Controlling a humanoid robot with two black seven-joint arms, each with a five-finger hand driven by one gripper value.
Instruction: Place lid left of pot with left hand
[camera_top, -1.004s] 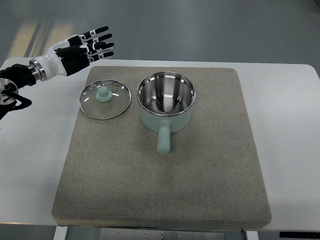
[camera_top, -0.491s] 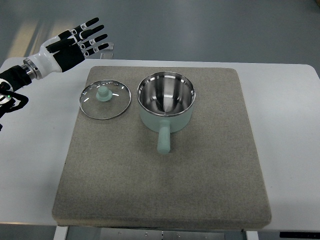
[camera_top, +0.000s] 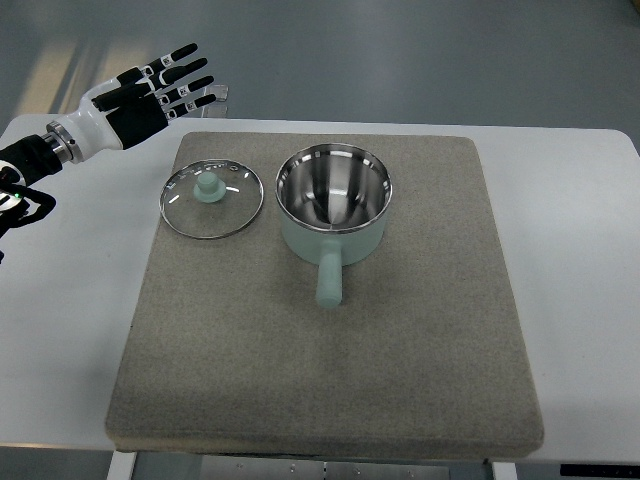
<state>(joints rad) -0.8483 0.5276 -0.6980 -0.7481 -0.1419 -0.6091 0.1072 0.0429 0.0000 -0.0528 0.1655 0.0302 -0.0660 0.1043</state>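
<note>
A glass lid (camera_top: 211, 199) with a steel rim and a pale green knob lies flat on the grey mat, just left of the pot and apart from it. The pale green pot (camera_top: 332, 208) with a steel inside stands near the mat's middle back, its handle pointing toward me. My left hand (camera_top: 165, 88) is open and empty, fingers spread, raised over the table's back left corner, up and to the left of the lid.
The grey mat (camera_top: 400, 340) covers most of the white table (camera_top: 60, 300). The table's back edge runs just behind the mat. My left forearm comes in along the left edge.
My left hand has drawn back and up to the left, away from the lid. Lid and pot have not moved.
</note>
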